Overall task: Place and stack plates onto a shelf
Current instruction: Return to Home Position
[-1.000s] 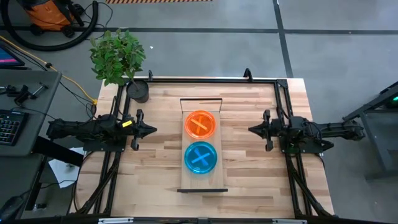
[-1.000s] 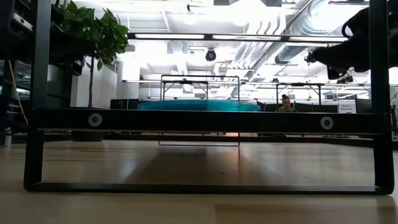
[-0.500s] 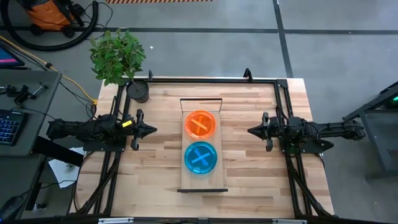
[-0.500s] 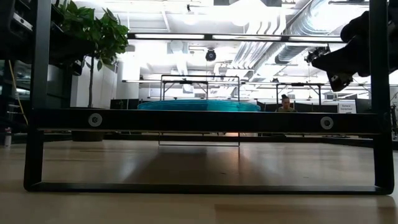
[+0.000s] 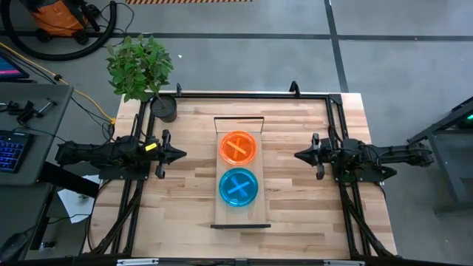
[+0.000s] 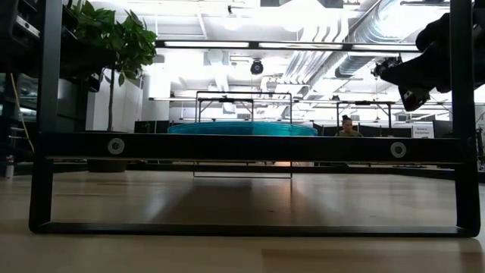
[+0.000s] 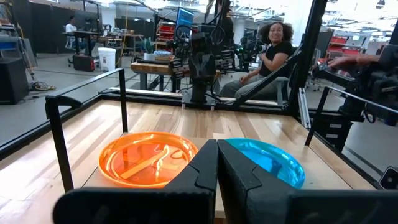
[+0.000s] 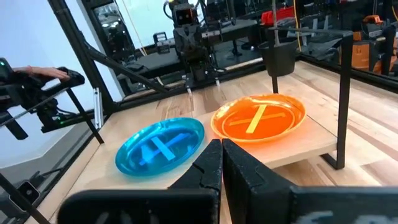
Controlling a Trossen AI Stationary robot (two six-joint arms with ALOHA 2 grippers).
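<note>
The shelf point(image 5: 238, 216) is a light-wood board with dark end rails, standing mid-table. On it lie orange plates point(image 5: 238, 148) toward the far end and blue plates point(image 5: 238, 187) toward the near end, flat on their undersides; I cannot tell how many are stacked in each. Both also show in the left wrist view, the orange plates point(image 7: 148, 158) and the blue plates point(image 7: 268, 160). My left gripper point(image 5: 183, 154) hovers shut at the table's left, pointing level at the shelf. My right gripper point(image 5: 297, 155) hovers shut at the table's right, also pointing level at the shelf. Neither holds anything.
A black pot with a green plant point(image 5: 164, 108) stands at the table's far left corner. A black frame rail point(image 5: 236, 94) runs along the far edge. The shelf's near end rail point(image 6: 250, 146) fills the low view. A seated person point(image 7: 273, 43) is beyond the table.
My right gripper has rolled a little about the line it points along, staying in place and shut. The plates and the left arm have kept still.
</note>
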